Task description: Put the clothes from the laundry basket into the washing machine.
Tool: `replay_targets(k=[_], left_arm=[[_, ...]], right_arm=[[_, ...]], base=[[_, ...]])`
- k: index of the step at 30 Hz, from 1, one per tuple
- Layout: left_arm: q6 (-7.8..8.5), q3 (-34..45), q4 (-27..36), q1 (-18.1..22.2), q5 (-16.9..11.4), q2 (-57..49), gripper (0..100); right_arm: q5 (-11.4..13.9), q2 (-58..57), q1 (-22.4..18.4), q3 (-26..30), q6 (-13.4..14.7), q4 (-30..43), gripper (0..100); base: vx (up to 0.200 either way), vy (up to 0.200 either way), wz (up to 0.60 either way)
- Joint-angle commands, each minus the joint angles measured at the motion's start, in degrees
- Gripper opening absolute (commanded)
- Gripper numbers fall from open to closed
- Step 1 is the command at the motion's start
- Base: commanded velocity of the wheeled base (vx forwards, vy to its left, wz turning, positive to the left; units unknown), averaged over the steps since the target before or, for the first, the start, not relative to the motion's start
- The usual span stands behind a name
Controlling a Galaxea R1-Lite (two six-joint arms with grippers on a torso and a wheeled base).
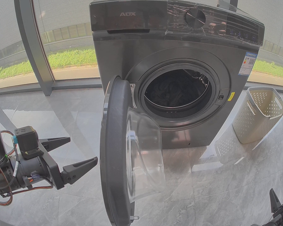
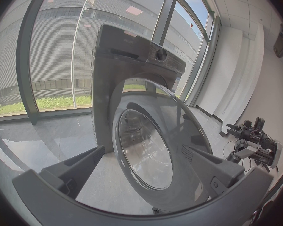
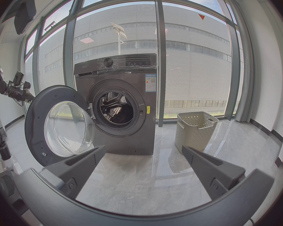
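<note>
Dark clothes (image 1: 176,90) lie inside the open washing machine (image 1: 122,51).
They form a crumpled, near-black heap low in the drum, behind the round port. The machine's door (image 1: 114,148), with its clear bowl, is swung out to the left. A cream perforated laundry basket (image 1: 258,123) stands on the floor just right of the machine. The left gripper (image 1: 82,148), near left of the door, has its fingers spread around nothing; the right gripper (image 1: 281,190), near right, is likewise spread.

My head looks down at the washing machine (image 1: 116,54) from close; my left wrist faces its door (image 2: 166,135); my right wrist views both from farther back.
</note>
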Motion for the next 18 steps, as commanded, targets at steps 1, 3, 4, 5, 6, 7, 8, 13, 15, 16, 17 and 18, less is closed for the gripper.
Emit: replay_targets(k=[1, 3, 4, 5, 6, 7, 8, 13, 15, 16, 17, 18], left_arm=[[-0.42, -1.6, -0.6, -2.1, -0.1, 4.1, 100], [-0.77, -2.4, -1.1, -3.8, -0.1, 5.5, 100], [-0.77, -2.7, -1.5, -4.4, -0.1, 6.3, 100], [-0.77, -3.1, -1.9, -4.7, -0.1, 7.1, 100], [-0.85, -3.4, -2.6, -5.0, -0.1, 8.4, 100], [-0.85, -3.7, -3.4, -5.4, 0.0, 9.4, 100], [-0.85, -4.0, -4.3, -5.7, 0.0, 10.4, 100], [-1.03, -5.6, -11.1, -6.2, 0.1, 17.0, 100], [-1.03, -6.2, -13.5, -6.2, 0.2, 19.2, 100], [-1.12, -6.9, -15.1, -6.2, 0.4, 21.0, 100], [-1.12, -7.4, -15.9, -6.3, 0.4, 22.2, 100], [-1.38, -8.4, -16.7, -6.3, 0.5, 23.6, 100]], right_arm=[[0.0, -0.9, 0.0, 0.9, 0.0, 0.0, 100], [0.0, -0.9, 0.0, 0.9, 0.0, 0.0, 100], [0.0, -0.9, 0.1, 0.9, 0.0, 0.0, 100], [0.0, -0.9, 0.0, 0.9, 0.0, 0.0, 100], [0.0, -0.9, 0.1, 0.9, 0.0, 0.0, 100], [0.0, -0.9, 0.1, 0.9, 0.0, 0.0, 100], [0.0, -0.9, 0.0, 0.9, 0.0, 0.0, 100], [0.0, -0.9, 0.1, 0.9, 0.0, 0.0, 100], [0.0, -0.9, 0.0, 0.9, 0.0, 0.0, 100], [0.0, -0.9, 0.0, 0.9, 0.0, 0.0, 100], [0.0, -0.9, 0.0, 0.9, 0.0, 0.0, 100], [0.0, -0.9, 0.0, 0.9, 0.0, 0.0, 100]], base=[[0.000, 0.000, 0.00], [0.000, 0.000, 0.00], [0.000, 0.000, 0.00], [0.000, 0.000, 0.00], [0.000, 0.000, 0.00], [0.000, 0.000, 0.00], [0.000, 0.000, 0.00], [0.000, 0.000, 0.00], [0.000, 0.000, 0.00], [0.000, 0.000, 0.00], [0.000, 0.000, 0.00], [0.000, 0.000, 0.00]])
